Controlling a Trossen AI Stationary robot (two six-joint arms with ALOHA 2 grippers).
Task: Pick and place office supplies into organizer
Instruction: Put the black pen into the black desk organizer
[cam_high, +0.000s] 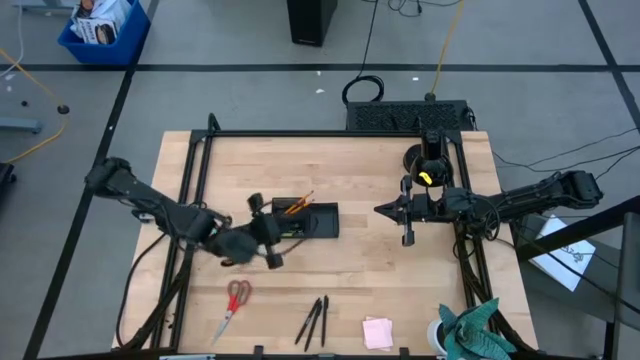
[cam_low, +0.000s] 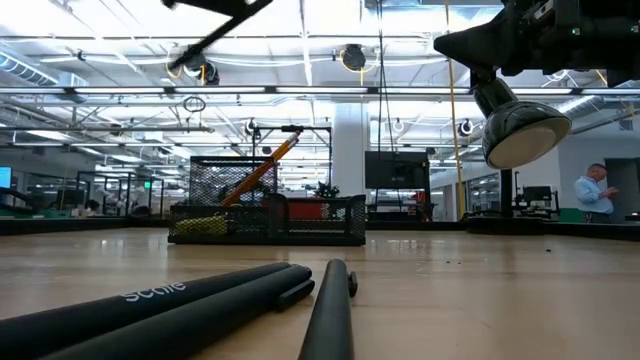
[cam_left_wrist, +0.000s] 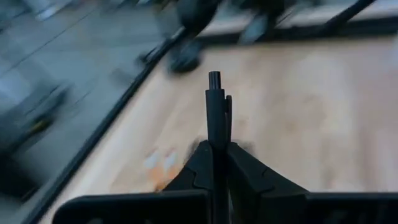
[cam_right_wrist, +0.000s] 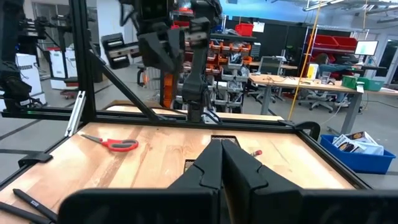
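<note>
My left hand (cam_high: 262, 243) is clenched on a black pen (cam_left_wrist: 216, 118), held above the counter (cam_high: 380, 270) just at nine o'clock of the organizer (cam_high: 318, 222), where orange pencils (cam_high: 297, 205) already lean; my right hand (cam_high: 405, 212) waits clenched and empty at three o'clock; the pen sits between my fingertips only, so I judge it could twist or slip and miss the narrow compartments; my wrist view shows the grip, while overhead shows scissors (cam_high: 234, 303), three more pens (cam_high: 314, 320) and sticky notes (cam_high: 377, 332) waiting at six o'clock.
</note>
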